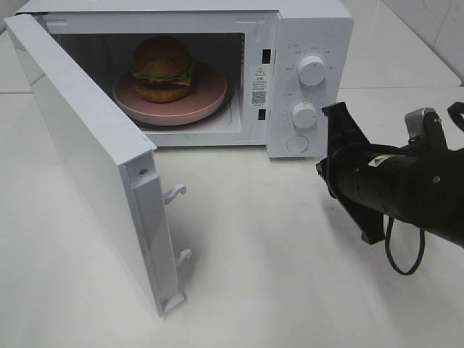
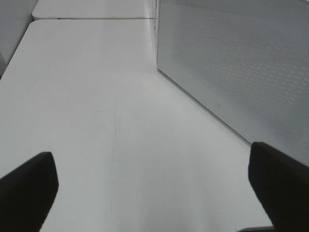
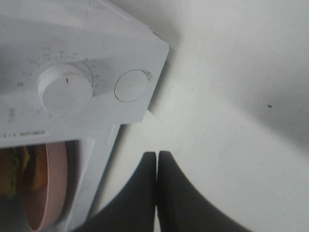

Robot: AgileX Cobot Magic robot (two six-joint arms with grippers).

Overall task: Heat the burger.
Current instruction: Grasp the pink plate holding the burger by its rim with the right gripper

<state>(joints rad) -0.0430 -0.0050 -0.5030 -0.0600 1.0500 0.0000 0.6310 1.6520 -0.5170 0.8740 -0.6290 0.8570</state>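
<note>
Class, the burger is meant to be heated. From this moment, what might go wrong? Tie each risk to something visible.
1. The microwave door stands wide open; if the shut right gripper turns a dial first, the burger likely will not heat.
2. The open left gripper sits beside the door's outer face; a hard push may shift the whole microwave.

Your right arm (image 1: 413, 188) reaches in from the right side, forearm close to level and pointing left, its wrist rolled so the pincer's crossbar stands nearly upright. Your right pincer (image 3: 157, 159) is closed, its fingers (image 3: 137, 193) pressed flat together with nothing between them. Your left pincer (image 2: 150, 164) is spread wide and holds nothing.
</note>
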